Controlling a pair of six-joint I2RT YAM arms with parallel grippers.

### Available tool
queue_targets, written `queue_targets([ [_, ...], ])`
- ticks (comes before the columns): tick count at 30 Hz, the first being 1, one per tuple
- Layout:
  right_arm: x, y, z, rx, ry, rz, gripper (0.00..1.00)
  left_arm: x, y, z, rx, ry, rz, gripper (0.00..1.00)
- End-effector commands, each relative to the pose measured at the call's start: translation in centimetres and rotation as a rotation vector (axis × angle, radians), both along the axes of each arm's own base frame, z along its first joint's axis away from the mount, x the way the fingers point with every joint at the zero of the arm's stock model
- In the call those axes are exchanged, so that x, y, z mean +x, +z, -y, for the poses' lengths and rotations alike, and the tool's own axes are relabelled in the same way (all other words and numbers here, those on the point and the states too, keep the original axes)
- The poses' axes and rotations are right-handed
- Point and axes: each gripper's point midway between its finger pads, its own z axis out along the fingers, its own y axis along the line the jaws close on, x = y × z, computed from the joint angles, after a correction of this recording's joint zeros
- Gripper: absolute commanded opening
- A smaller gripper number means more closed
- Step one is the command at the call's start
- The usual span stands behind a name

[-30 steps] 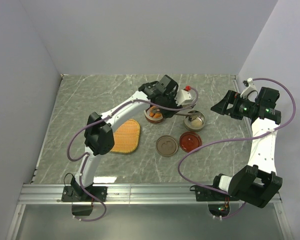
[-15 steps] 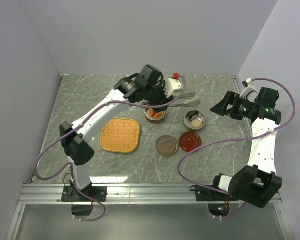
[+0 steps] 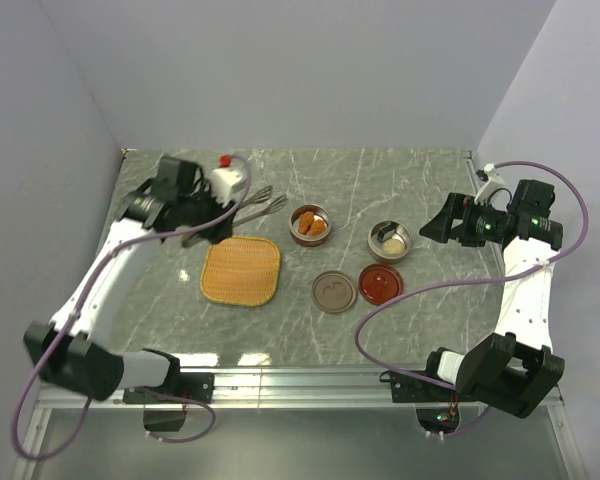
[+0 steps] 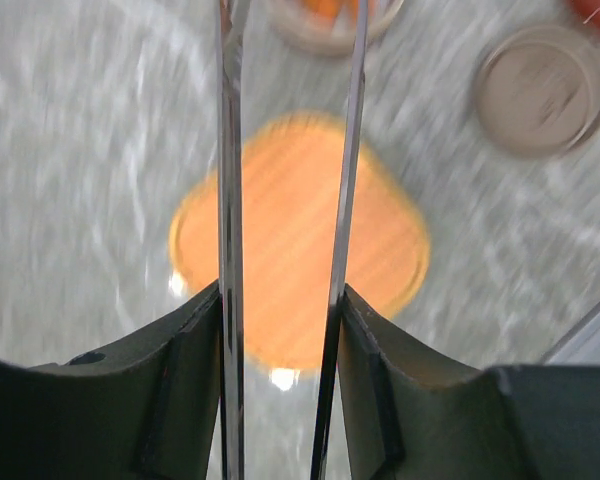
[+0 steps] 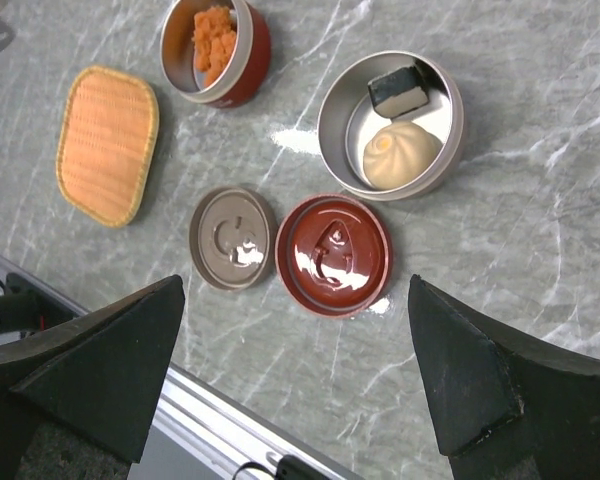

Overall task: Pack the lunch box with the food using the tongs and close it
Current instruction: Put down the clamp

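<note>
My left gripper is part closed on the silver tongs, held over the table's far left. In the left wrist view the two tongs arms run up from between my fingers, apart and with nothing between them, above the woven tray. The lunch box is two round tins. The red tin holds orange nuggets. The silver tin holds a pale ball and a white square piece with a dark top. My right gripper hangs open to the right of the silver tin.
A grey-brown lid and a red lid lie side by side in front of the tins. The orange woven tray sits left of them. A metal rail runs along the near edge.
My left arm has swung left with the tongs, from over the red tin to beyond the woven tray's far-left corner. The right arm has barely moved.
</note>
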Motion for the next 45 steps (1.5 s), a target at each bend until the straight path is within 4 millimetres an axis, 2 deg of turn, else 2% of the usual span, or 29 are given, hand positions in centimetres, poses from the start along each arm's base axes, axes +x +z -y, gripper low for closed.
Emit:
queue_targets([
  [1, -0.5, 1.2, 0.2, -0.051, 0.041, 0.045, 1.00, -2.8, -1.6, -4.0, 0.050, 0.014, 0.016, 0.50],
  [3, -0.5, 1.0, 0.2, -0.056, 0.049, 0.039, 1.00, -4.3, -3.8, -6.5, 0.099, 0.026, -0.004, 0.49],
  [6, -0.6, 0.8, 0.3, -0.060, 0.059, 0.029, 1.00, -5.5, -5.5, -8.8, 0.144, 0.041, -0.016, 0.49],
  [7, -0.6, 0.7, 0.3, -0.060, 0.061, 0.027, 1.00, -6.2, -7.1, -9.3, 0.160, 0.038, -0.055, 0.50],
  [8, -0.7, 0.7, 0.2, -0.059, 0.064, 0.028, 1.00, -6.5, -7.7, -9.7, 0.182, 0.028, -0.056, 0.50],
  [9, -0.7, 0.6, 0.2, -0.058, 0.064, 0.025, 1.00, -6.6, -8.4, -10.2, 0.196, 0.028, -0.063, 0.50],
  [12, -0.7, 0.4, 0.1, -0.055, 0.072, 0.021, 1.00, -7.6, -12.4, -11.3, 0.257, 0.016, -0.125, 0.51],
  [15, -0.9, 0.3, 0.0, -0.054, 0.089, 0.009, 1.00, -7.8, -14.4, -11.8, 0.294, -0.010, -0.161, 0.52],
  [18, -1.4, 0.0, -0.2, -0.077, 0.135, -0.017, 1.00, -7.2, -15.7, -12.4, 0.338, -0.018, -0.179, 0.53],
  [21, -2.0, -0.6, -0.1, -0.115, 0.173, -0.035, 1.00, -7.4, -17.0, -13.0, 0.378, -0.049, -0.225, 0.55],
  [26, -2.3, -1.2, 0.3, -0.158, 0.182, -0.059, 1.00, -7.2, -17.7, -13.9, 0.438, -0.072, -0.241, 0.58],
  [33, -2.2, -1.6, 0.9, -0.223, 0.164, -0.049, 1.00, -6.7, -17.5, -13.7, 0.438, -0.094, -0.258, 0.62],
  [41, -2.2, -2.1, 0.2, -0.252, 0.208, -0.067, 1.00, -6.3, -16.8, -12.9, 0.423, -0.100, -0.253, 0.70],
  [45, -2.2, -2.1, -0.1, -0.267, 0.231, -0.069, 1.00, -6.3, -16.5, -12.7, 0.423, -0.098, -0.242, 0.72],
])
